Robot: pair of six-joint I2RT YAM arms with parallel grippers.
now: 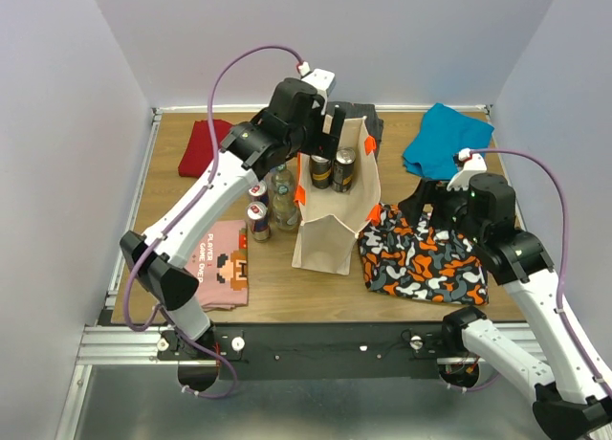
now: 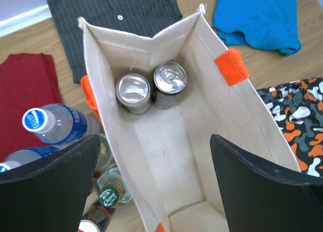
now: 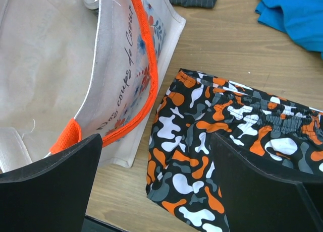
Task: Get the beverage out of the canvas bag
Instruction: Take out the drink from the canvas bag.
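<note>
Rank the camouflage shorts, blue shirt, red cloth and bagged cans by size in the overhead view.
1. camouflage shorts
2. blue shirt
3. red cloth, partly hidden by the left arm
4. cans in the canvas bag; the two look alike

I see the wooden table (image 1: 277,292) carrying folded clothes and drinks. The canvas bag (image 1: 325,241) stands upright near the middle. Just to its left is a tight cluster of clear bottles (image 1: 283,199) and red-and-white cans (image 1: 258,218), all upright. At the near left lies a pink T-shirt (image 1: 222,266) printed with a pixel figure, and at the far left a dark red garment (image 1: 201,145). Behind the bag lies a dark pinstriped shirt (image 2: 116,15). A bright blue garment (image 1: 445,139) lies at the far right. Orange, black and white camouflage shorts (image 1: 421,258) lie spread just beside the bag's right side.
</note>
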